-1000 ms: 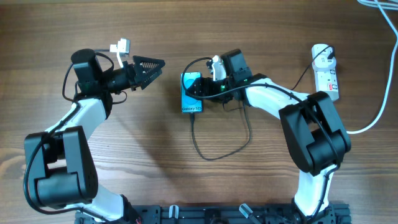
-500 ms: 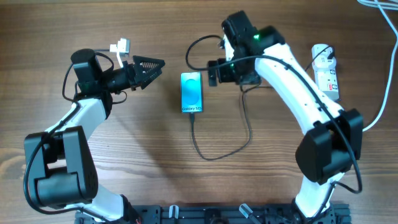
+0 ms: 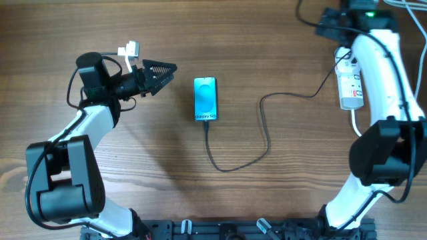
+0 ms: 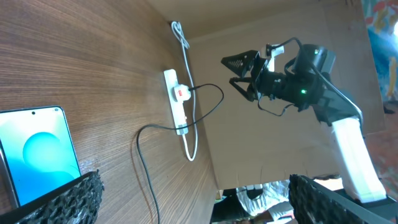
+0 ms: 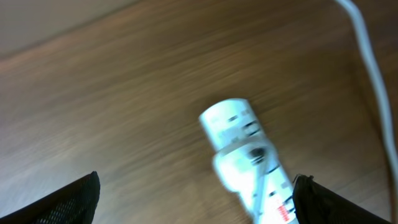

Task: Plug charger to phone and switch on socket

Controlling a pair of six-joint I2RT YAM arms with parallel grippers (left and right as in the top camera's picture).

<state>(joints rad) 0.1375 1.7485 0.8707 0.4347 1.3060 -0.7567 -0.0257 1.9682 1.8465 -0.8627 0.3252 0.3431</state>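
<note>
Starting from the socket (image 3: 349,97): you will find it at the far right edge of the surface (image 3: 133,167). Its long axis runs away from the robot, and the right arm partly covers it from above. Its thick white cord (image 5: 367,56) leads off past the far end.

The charger (image 3: 267,137) meets the socket at one end. It loops across the wood and its other end reaches the near short edge of the phone (image 3: 205,97), so it appears already plugged in. The phone lies flat at centre, screen lit, well apart from the socket.

The right fingers (image 4: 245,60) are spread wide and hold nothing. They sit above the socket's far end, and the blurred right wrist view shows the strip below and between them. Your coming move turns on this: the strip lies beneath these fingers and lengthwise ahead of them, so pressing the switch is a descent. The blur hides which mark is the switch.

The left fingers (image 3: 160,67) are also wide apart and empty. They hover left of the phone, far from the socket, so the right arm is plainly the nearer. No containers are present.
</note>
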